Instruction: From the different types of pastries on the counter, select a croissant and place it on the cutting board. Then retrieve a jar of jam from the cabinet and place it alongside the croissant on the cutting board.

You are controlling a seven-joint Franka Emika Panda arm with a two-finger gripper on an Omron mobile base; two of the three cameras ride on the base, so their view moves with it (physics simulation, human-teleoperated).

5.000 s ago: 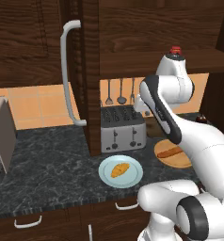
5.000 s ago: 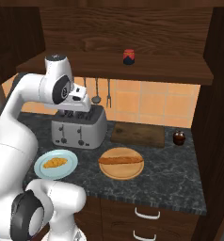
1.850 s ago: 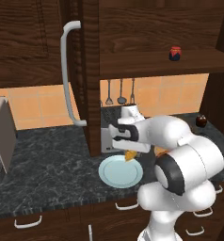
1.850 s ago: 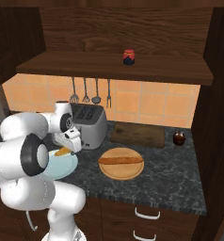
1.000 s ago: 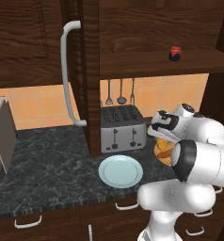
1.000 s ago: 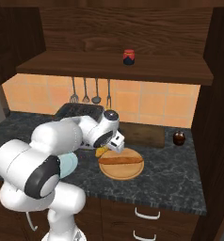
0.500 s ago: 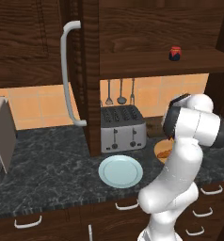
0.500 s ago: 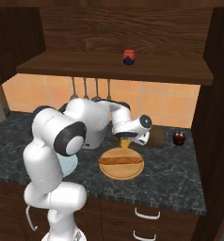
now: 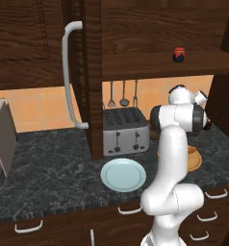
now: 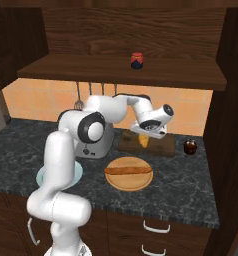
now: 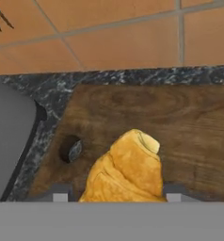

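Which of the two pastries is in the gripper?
The croissant, the plump golden crescent held over the dark cutting board. The long brown stick pastry lies untouched on the round pale board.

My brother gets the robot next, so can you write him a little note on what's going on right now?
Gripper: shut on the croissant, held over the cutting board, not yet let go.
Jar of jam: on the cabinet shelf.
Stick-shaped pastry: on the round pale board.
Blue plate: bare.
Done: croissant picked up and carried over.
Left: set it down, then fetch the jar and place it beside it.
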